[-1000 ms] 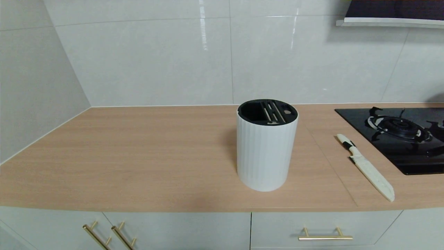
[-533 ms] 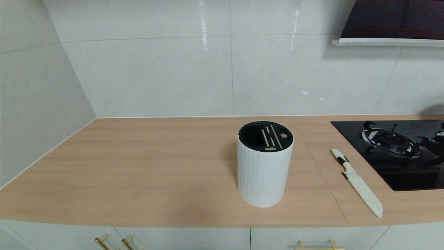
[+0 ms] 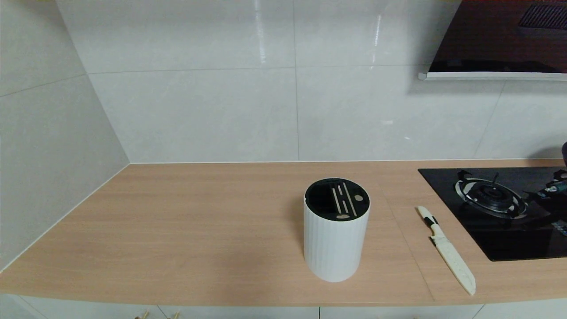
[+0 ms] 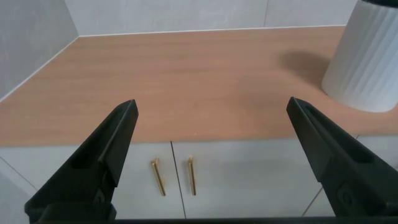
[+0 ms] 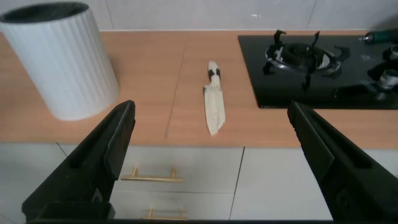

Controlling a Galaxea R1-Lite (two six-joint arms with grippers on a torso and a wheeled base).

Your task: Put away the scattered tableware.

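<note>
A white ribbed cylindrical knife holder [image 3: 336, 236] with a black slotted top stands on the wooden countertop [image 3: 199, 221]; it also shows in the left wrist view [image 4: 365, 59] and the right wrist view [image 5: 62, 59]. A cream knife [image 3: 446, 249] with a black band on its handle lies flat to the holder's right, blade toward the front edge, also seen as the knife [image 5: 214, 106]. My left gripper [image 4: 211, 155] is open, hanging in front of the counter edge. My right gripper [image 5: 211, 168] is open too, held before the counter, nearest the knife.
A black gas hob [image 3: 500, 208] with a burner sits at the right, close to the knife. A range hood [image 3: 496, 40] hangs above it. Tiled walls close the back and left. White cabinet fronts with gold handles [image 5: 152, 177] lie below the counter.
The head camera has tilted upward, so the counter, holder and knife sit lower in the picture. The objects themselves have not moved.
</note>
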